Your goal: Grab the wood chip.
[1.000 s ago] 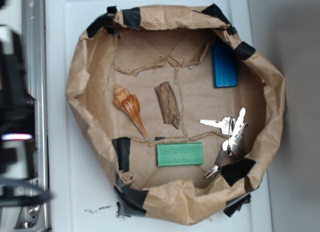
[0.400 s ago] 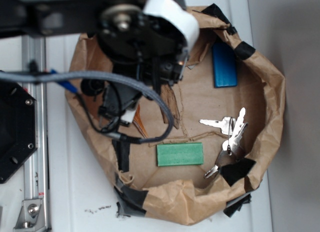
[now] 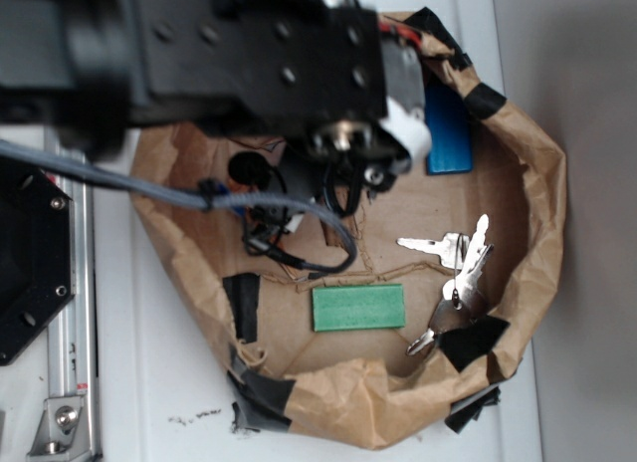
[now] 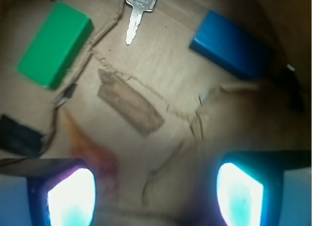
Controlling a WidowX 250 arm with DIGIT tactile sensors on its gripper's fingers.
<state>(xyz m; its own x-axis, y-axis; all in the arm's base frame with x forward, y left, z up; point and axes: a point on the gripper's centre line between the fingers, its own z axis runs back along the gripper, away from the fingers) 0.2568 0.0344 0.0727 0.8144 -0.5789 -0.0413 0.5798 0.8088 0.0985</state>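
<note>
Wood chip (image 4: pixel 129 103): rough, elongated, brown.

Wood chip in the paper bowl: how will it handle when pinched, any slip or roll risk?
The wood chip looks rigid, flat and rough-grained, so it probably won't roll or slip. It seems small and thin, likely light. It lies flat on the crinkled paper, so the fingers may snag creases.

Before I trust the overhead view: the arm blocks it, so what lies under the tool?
Wrist view shows the wood chip on brown paper, ahead of the open tool. The exterior view hides it.
</note>
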